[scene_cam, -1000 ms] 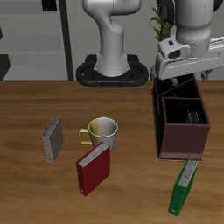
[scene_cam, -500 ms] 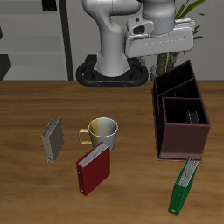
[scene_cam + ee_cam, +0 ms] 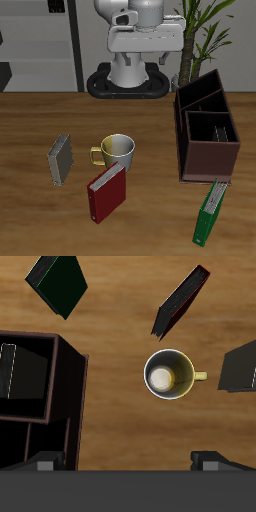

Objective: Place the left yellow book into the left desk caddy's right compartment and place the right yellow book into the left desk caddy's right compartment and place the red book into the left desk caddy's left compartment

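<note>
**A:** Where do we stand with the gripper (image 3: pixel 130 461)?

**B:** We have it high above the mug (image 3: pixel 117 150), looking straight down. The jaws are spread wide with nothing between them. From that height we see every book at once, which suits choosing the next one.

**A:** And the books?

**B:** The right yellow book (image 3: pixel 61 159) stands on its edge on the table just beside the mug, on the handle side. The red book (image 3: pixel 107 192) is close to the mug on the side toward the table's front edge. It looks propped on an edge rather than flat, so we would judge a grip across its thin cover to be the easy one.

**A:** The left yellow book (image 3: pixel 9 371)?

**B:** We see a pale slab standing against a wall inside the left desk caddy (image 3: pixel 208 155), well apart from the mug. We take that to be it, dropped in upright so a second book fits alongside. It is in the compartment nearer the table's front.

**A:** Anything in the way?

**B:** The green book (image 3: pixel 210 212) lies just in front of the caddy. It is no part of our job.
</note>
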